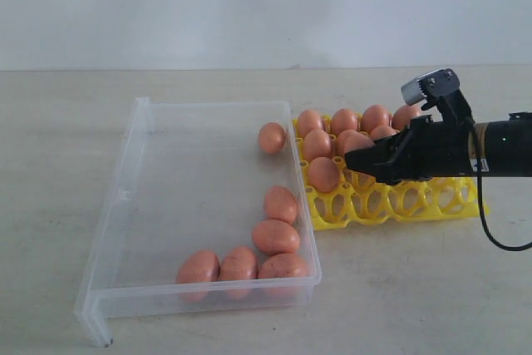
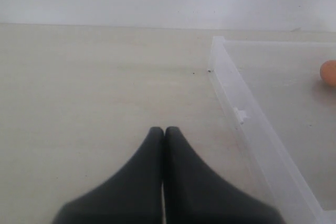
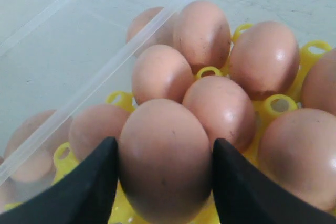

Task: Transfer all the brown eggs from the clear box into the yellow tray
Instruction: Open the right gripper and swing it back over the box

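Pale bench [image 1: 66,122], right edge: your right gripper [image 1: 366,162] is clamping one brown egg [image 3: 164,156] over the yellow tray [image 1: 449,199], likely seeking a free cup [image 1: 413,197], while your left gripper [image 2: 164,132] is resting pinched empty beside the clear box [image 1: 141,172] holding six more eggs [image 1: 276,236].

What you cannot fully see right now.
In the exterior view your right gripper [image 1: 362,164] covers some cups of the yellow tray [image 1: 432,201], and its arm [image 1: 507,149] leaves the frame. The right wrist view's edge crops the gripped egg [image 3: 165,161]. The left wrist view's edge crops one brown egg [image 2: 329,72] and the clear box [image 2: 247,121].
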Tool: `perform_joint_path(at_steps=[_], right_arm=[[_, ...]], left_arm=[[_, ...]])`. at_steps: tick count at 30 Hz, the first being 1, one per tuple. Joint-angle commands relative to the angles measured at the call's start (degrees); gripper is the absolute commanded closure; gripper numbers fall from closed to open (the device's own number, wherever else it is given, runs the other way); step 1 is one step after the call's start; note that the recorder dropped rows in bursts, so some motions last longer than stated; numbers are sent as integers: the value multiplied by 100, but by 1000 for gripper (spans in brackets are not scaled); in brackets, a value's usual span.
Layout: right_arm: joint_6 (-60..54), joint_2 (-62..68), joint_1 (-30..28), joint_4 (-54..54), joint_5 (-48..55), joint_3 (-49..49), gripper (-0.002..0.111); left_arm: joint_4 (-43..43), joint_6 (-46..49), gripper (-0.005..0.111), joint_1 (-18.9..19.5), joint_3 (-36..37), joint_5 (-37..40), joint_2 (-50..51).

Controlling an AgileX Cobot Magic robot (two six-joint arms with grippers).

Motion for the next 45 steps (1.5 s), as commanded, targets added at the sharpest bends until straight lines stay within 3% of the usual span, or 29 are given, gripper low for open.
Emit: perform_joint_path(at_steps=[1, 5, 9, 18, 20, 23, 24, 26, 28, 31, 33, 35, 39, 41, 44, 45], right_arm=[[-103, -1, -9, 34, -20, -2, 92], [-103, -1, -9, 34, -42, -2, 66], [-103, -1, -9, 55, -42, -2, 48], [256, -22, -9, 425, -338, -2, 46], [612, -183, 12, 426, -938, -2, 56], [708, -850, 728, 447, -903, -113, 104], [579, -1032, 1131, 403, -606, -276, 108], [124, -1266, 2163, 403, 1055, -784, 108], [-497, -1204, 3318, 392, 4221, -1559, 108], [-1225, -754, 4140, 304, 7379, -2449, 108], [-1821, -438, 4266, 558, 8504, -3012, 108], [-2967, -165, 4266, 1938, 9001, -3752, 109], [-6944, 296, 3955, 6624, 10887, -5195, 109], [-7807, 505, 3867, 8022, 11686, -5588, 109], [-7930, 780, 3867, 8346, 11686, -5724, 108], [-7997, 947, 3867, 8307, 11686, -5724, 102]], left_arm=[[5, -12, 111, -22, 17, -10, -3], [5, -12, 111, -22, 17, -10, -3], [5, -12, 111, -22, 17, -10, -3], [5, -12, 111, -22, 17, -10, -3], [5, -12, 111, -22, 17, -10, -3], [5, -12, 111, -22, 17, -10, -3], [5, -12, 111, -22, 17, -10, -3], [5, -12, 111, -22, 17, -10, -3], [5, -12, 111, -22, 17, -10, -3], [5, -12, 111, -22, 17, -10, -3], [5, -12, 111, -22, 17, -10, -3], [5, -12, 111, -22, 17, -10, -3], [5, -12, 111, -22, 17, -10, -3], [5, -12, 111, -22, 17, -10, -3], [5, -12, 111, -22, 17, -10, -3], [5, -12, 111, -22, 17, -10, -3]])
